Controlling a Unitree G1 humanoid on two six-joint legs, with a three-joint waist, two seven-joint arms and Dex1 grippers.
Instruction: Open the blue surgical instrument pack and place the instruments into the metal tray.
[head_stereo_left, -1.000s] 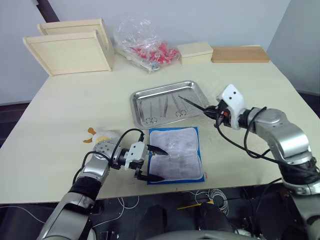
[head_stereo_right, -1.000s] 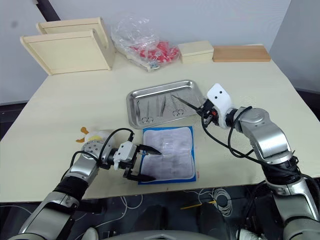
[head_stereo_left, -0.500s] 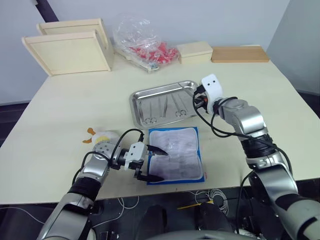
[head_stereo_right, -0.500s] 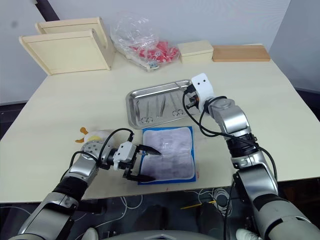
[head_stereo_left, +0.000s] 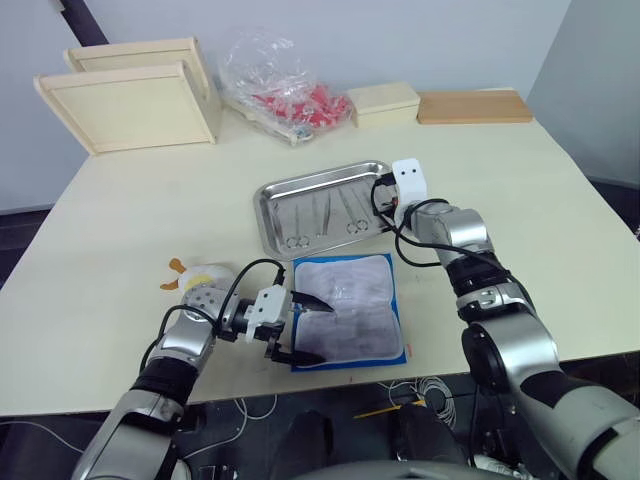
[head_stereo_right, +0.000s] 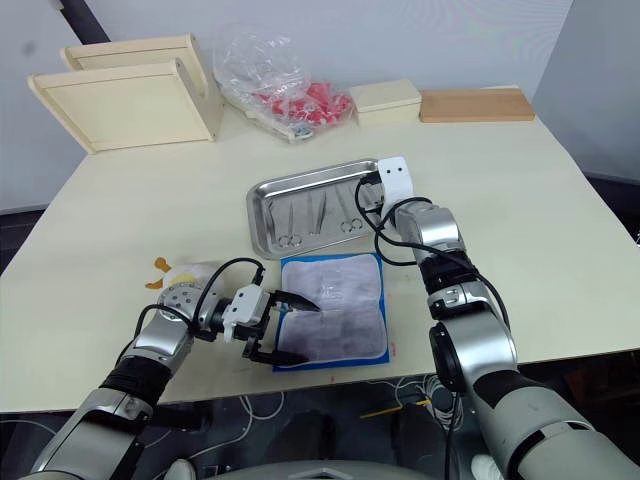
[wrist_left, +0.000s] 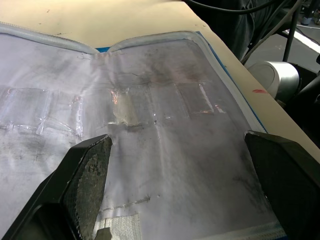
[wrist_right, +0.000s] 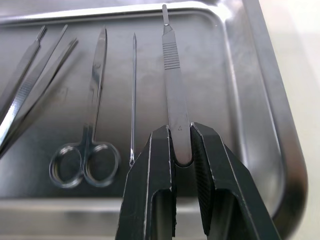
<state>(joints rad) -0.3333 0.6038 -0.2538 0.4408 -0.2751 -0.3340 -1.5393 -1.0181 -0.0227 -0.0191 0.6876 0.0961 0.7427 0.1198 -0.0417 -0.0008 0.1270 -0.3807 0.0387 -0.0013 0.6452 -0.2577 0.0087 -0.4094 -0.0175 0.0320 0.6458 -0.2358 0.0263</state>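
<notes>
1. The right claw (wrist_right: 181, 145) pinches the end of a flat steel handle (wrist_right: 173, 75), one of the instruments. The handle hangs over the metal tray (head_stereo_left: 270, 205), near its right rim.
2. Other instruments lie in the tray: scissors (wrist_right: 92, 125), a thin probe (wrist_right: 133, 90) and tweezers (wrist_right: 30, 65). The held one sits just beside the probe.
3. If the claw lets go too high, I think the handle could bounce, clatter onto the others, or hop over the rim.
4. If the claw goes down too low, it could bump the probe or push the tray along the surface (head_stereo_left: 120, 230).
5. The blue surgical instrument pack (head_stereo_left: 345, 310) lies open on the surface, just in front of the tray. Its clear sleeves look empty.
6. The left claw (head_stereo_left: 300, 327) is spread wide over the pack's left edge. If it slides, the pack could move or fold shut.
</notes>
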